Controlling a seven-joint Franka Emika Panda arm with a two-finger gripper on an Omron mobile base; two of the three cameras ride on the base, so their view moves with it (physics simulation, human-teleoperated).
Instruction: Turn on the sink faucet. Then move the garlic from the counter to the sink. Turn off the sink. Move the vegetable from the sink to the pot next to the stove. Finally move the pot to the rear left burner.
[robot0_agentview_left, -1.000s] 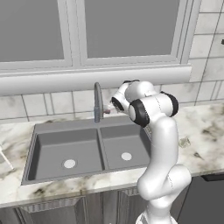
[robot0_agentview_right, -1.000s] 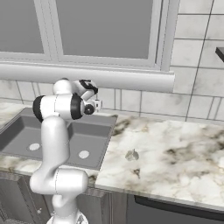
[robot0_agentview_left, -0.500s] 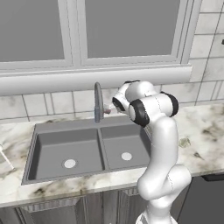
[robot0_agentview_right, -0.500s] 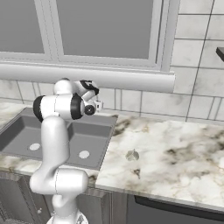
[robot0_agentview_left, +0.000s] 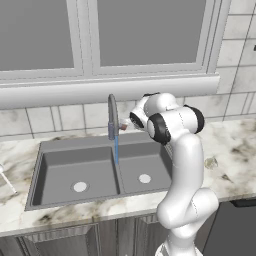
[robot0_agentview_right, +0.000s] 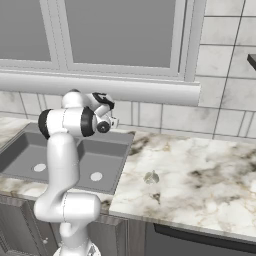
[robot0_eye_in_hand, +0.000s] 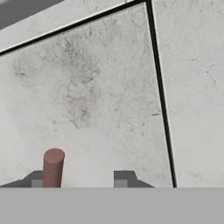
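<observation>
**Water runs as robot hand sits at faucet handle**

A thin blue stream of water (robot0_agentview_left: 117, 150) falls from the spout of the grey faucet (robot0_agentview_left: 112, 116) toward the divider of the double-basin sink (robot0_agentview_left: 75, 170), w/ the tap's small reddish-brown handle (robot0_agentview_left: 123, 127) sticking out at the faucet's right side, at the gripper (robot0_agentview_left: 128, 125). In the hand view that handle (robot0_eye_in_hand: 53, 168) stands as a short brown rod right by the left fingertip (robot0_eye_in_hand: 36, 182), touching or nearly so, w/ the other fingertip well apart from it; jaws stand partly apart and are not clamped on the rod, though whether the left tip presses it can't be told. Behind the tips: pale tiled backsplash (robot0_eye_in_hand: 96, 96) w/ dark grout lines.

The garlic (robot0_agentview_right: 151, 177) lies on the marble counter (robot0_agentview_right: 200, 175) to the right of the sink, well apart from the basins; from the left base view it is a small pale lump (robot0_agentview_left: 210, 162) just past the arm's elbow. Both basins show bare grey floors w/ a round drain each.

The white arm (robot0_agentview_left: 182, 165) rises in front of the counter edge & bends back toward the wall, its wrist (robot0_agentview_right: 102, 117) near the backsplash below the window sill (robot0_agentview_left: 110, 90). Grey cabinet fronts run beneath the counter
</observation>
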